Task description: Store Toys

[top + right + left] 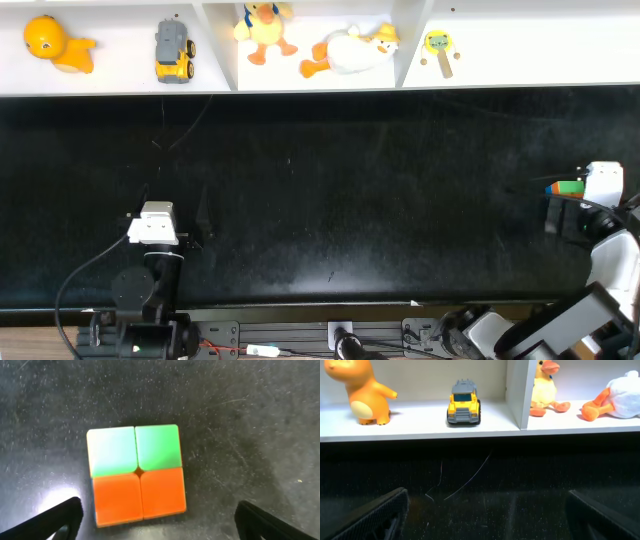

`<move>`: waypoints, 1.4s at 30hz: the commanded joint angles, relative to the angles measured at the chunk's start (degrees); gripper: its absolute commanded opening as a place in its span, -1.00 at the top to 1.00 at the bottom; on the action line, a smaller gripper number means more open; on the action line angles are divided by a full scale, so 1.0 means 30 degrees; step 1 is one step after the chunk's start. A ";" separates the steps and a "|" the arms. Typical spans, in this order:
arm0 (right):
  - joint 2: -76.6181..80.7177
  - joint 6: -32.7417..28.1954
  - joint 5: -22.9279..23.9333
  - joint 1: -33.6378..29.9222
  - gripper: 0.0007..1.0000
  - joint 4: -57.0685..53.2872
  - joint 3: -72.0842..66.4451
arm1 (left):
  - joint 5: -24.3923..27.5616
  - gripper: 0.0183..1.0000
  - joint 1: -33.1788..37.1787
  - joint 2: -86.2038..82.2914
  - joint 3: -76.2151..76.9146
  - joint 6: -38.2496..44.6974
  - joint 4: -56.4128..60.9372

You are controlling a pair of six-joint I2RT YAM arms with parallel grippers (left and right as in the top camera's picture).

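Your right gripper (157, 510), spread, hangs over the cube (136, 474); left gripper (487, 495), also spread, faces the shelved truck (463, 402)

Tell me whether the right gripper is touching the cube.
Apart. The right wrist view shows the right gripper open, its fingers flanking the cube with black mat visible between each finger and it.
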 commanded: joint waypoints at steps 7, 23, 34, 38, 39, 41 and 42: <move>0.1486 0.3708 -0.2747 -0.0131 -0.74 0.1319 -0.0080 | 0.0197 -1.00 -0.0109 -0.0233 -0.0015 -0.0255 -0.0058; 0.0809 0.4714 -0.1858 0.0787 -0.07 0.1348 -0.0080 | 0.0197 -1.00 -0.0109 -0.0233 -0.0015 -0.0255 -0.0058; -0.2550 0.8539 -0.1530 0.3461 -0.10 0.0503 0.3220 | 0.0197 -1.00 -0.0109 -0.0233 -0.0015 -0.0255 -0.0058; -0.0634 0.9996 -0.1078 0.4728 -0.08 0.0670 0.6113 | 0.0197 -1.00 -0.0109 -0.0233 -0.0015 -0.0255 -0.0066; -0.0117 1.0316 -0.0765 0.5042 -0.07 0.0685 0.6659 | 0.0197 -1.00 -0.0109 -0.0233 -0.0015 -0.0255 -0.0058; 0.0823 1.0979 -0.0379 0.5639 -0.04 0.0678 0.7599 | 0.0197 -1.00 -0.0109 -0.0233 -0.0015 -0.0255 -0.0066; 0.1413 1.1431 -0.0262 0.6033 -0.04 0.0678 0.8189 | 0.0189 -1.00 -0.0109 -0.0233 -0.0015 -0.0255 -0.0058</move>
